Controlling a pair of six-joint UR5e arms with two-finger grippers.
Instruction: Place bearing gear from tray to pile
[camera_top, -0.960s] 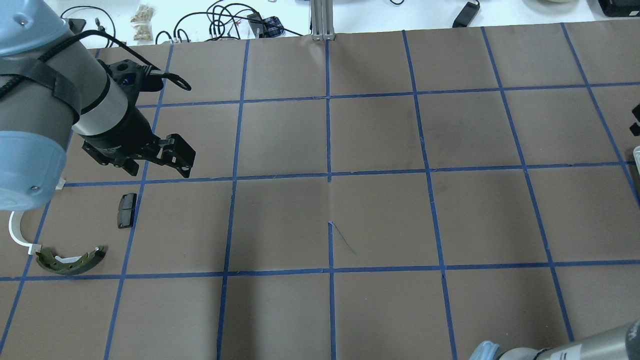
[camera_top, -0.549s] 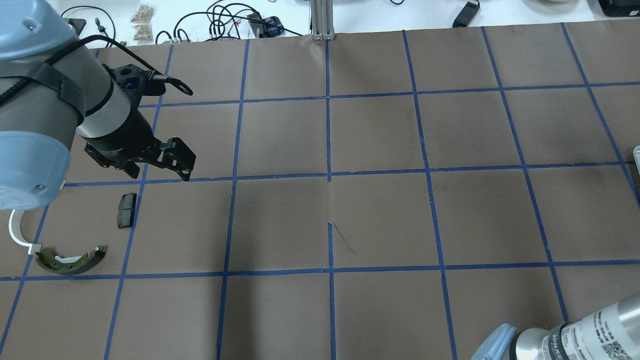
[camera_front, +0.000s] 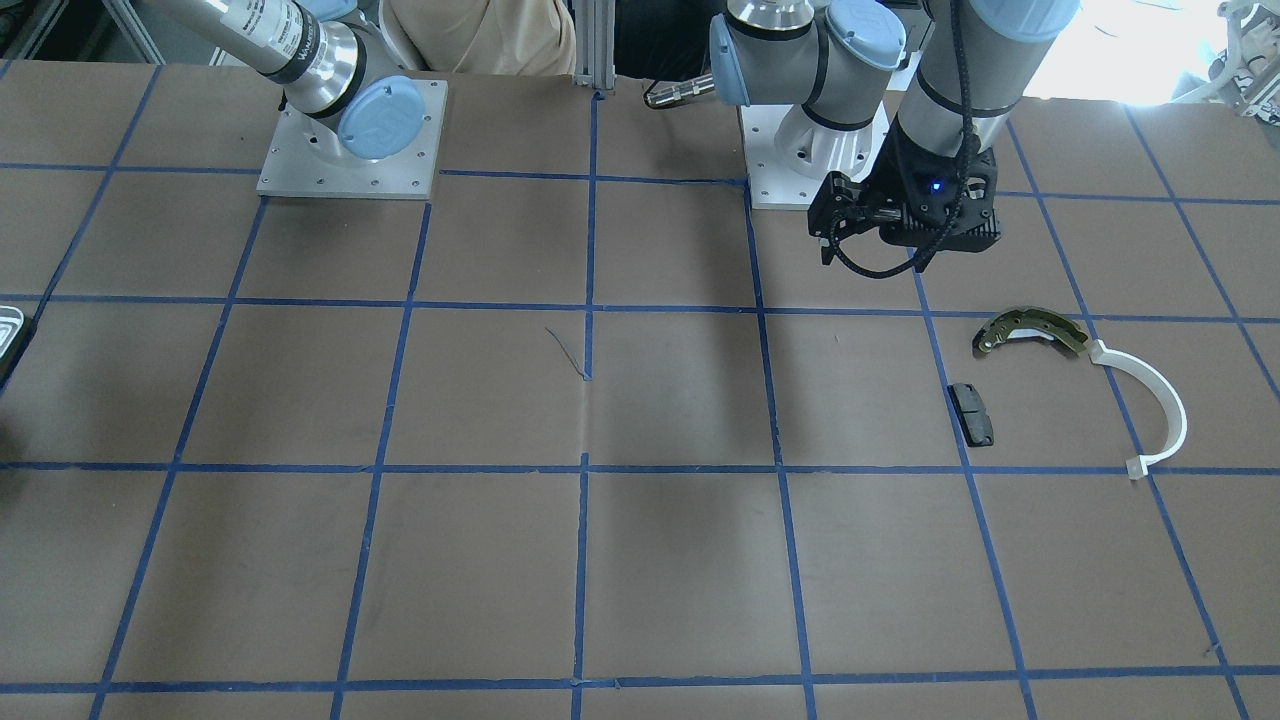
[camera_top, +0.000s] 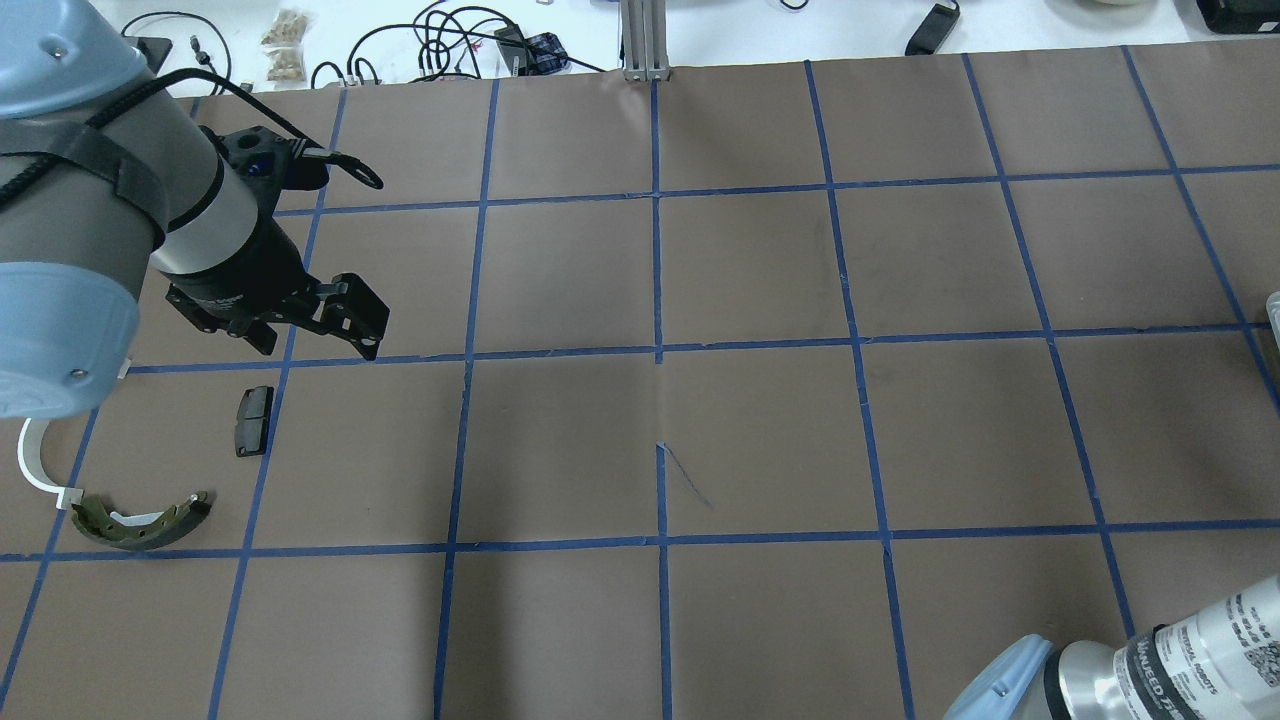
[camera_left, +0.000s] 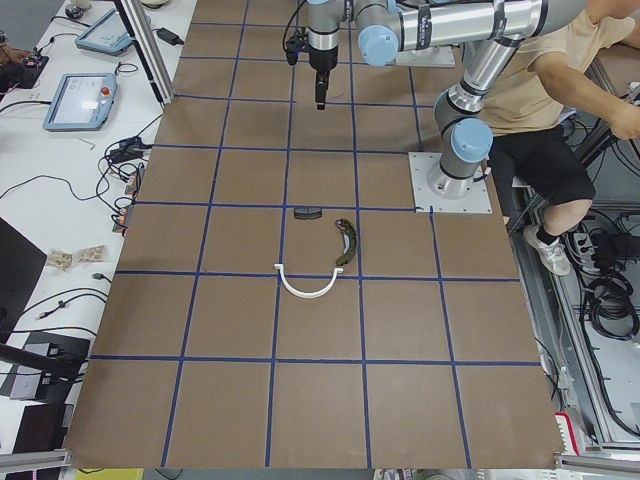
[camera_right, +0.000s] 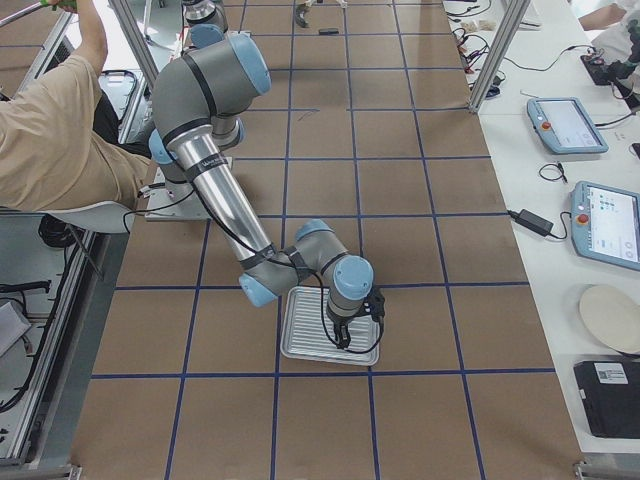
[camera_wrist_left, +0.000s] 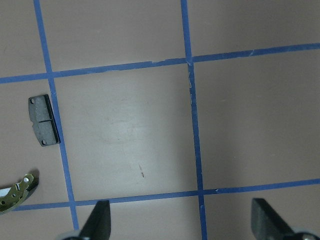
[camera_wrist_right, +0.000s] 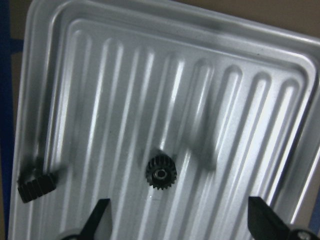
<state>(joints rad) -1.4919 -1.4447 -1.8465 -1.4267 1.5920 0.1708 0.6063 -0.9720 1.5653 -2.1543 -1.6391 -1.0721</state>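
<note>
Brown worktop (camera_top: 760, 430) bore the tray (camera_wrist_right: 30, 100), with the bearing gear (camera_wrist_right: 161, 173) inside it under the spread right end effector (camera_wrist_right: 176, 205). It looked like the approach step. The next move called for lowering, centring and pinching, then carrying to the pile (camera_top: 140, 522). The left end effector (camera_wrist_left: 180, 212) was spread too.

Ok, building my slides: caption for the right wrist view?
Open right pincer above a small black gear lying on the ribbed silver tray.

Bright, even room light falls on the brown paper-covered table (camera_top: 760, 270), leaving only soft, faint shadows. Glare whites out the front-facing view's upper right corner. The right wrist view is blurred: the ribbed silvery metal tray (camera_wrist_right: 150, 75) carries smeared dark reflections, and the small black toothed gear (camera_wrist_right: 161, 174) looks soft.
</note>
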